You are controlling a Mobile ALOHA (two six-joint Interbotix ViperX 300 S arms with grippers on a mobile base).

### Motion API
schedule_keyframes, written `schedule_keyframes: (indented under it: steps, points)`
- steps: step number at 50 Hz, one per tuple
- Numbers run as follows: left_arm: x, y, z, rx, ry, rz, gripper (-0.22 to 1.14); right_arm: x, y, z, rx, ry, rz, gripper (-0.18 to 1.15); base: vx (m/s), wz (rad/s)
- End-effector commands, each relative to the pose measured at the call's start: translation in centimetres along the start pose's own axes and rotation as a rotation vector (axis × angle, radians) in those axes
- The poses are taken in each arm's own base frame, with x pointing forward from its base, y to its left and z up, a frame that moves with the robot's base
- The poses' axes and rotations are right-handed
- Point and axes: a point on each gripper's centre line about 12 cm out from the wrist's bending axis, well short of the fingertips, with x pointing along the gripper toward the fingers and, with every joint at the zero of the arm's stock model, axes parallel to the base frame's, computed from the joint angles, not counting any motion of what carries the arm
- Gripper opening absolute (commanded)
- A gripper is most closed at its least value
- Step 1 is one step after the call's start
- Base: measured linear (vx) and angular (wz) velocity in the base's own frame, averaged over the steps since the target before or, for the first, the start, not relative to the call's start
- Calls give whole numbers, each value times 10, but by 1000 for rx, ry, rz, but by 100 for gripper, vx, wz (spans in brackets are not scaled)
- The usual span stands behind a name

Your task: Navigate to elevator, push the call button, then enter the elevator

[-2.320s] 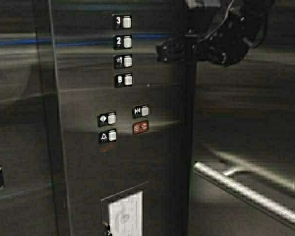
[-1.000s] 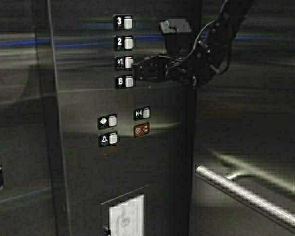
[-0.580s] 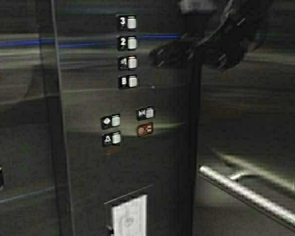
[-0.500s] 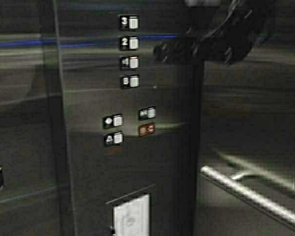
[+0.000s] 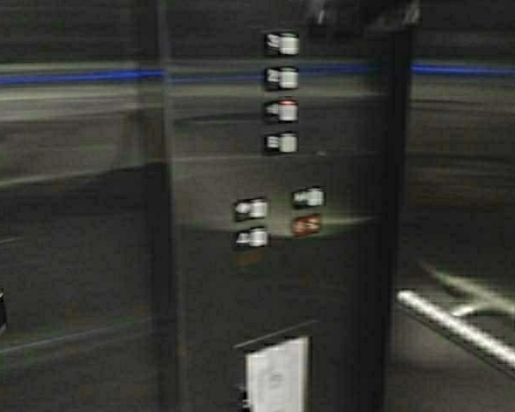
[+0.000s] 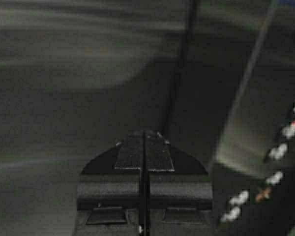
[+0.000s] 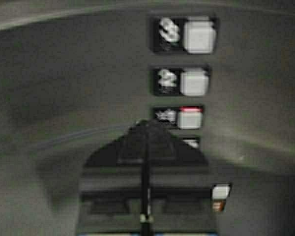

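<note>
while inside the elevator (image 5: 77, 215) cabin | right pincer (image 7: 146, 123) closed, beside floor buttons (image 7: 189, 81) | left pincer (image 6: 143, 135) closed, facing steel wall | handrail (image 5: 463, 330) right

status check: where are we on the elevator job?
Done, apparently: the robot is inside the elevator, facing the steel button panel, handrail to its right. The third floor button down shows a red light. In hand: right gripper, shut, sits close before that button; left gripper, shut, points at bare wall. Left: nothing visible of the listed task.
</note>
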Motion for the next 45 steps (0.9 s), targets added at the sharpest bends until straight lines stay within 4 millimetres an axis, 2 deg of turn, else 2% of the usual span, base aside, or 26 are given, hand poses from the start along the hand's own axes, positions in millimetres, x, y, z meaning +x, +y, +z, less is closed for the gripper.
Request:
schedule_keyframes:
  steps: [1, 4, 11, 22, 27, 35, 45]
  points:
    - [9, -6, 37, 17, -26, -5, 2, -23, -2, 31, 6, -4, -24, 6, -6, 22]
    - [15, -7, 39, 25, -10, -3, 2, -31, -1, 33, 12, 19, -31, 6, -7, 24]
    - [33, -4, 24, 44, 65, 8, 2, -45, -3, 32, 65, 73, -50, 6, -9, 27]
    - [57, 2, -2, 148, 103, 17, 2, -43, -4, 30, 64, 94, -56, 6, -14, 22]
    - [62, 3, -11, 198, 110, 14, 2, -38, -3, 27, 59, 108, -53, 6, -19, 13]
    - [62, 4, -19, 195, 131, 17, 2, -29, -14, 17, 79, 138, -79, 6, -22, 4]
    - [62, 8, -38, 133, 161, 29, 2, -28, -13, 19, 85, 106, -74, 6, -23, -1]
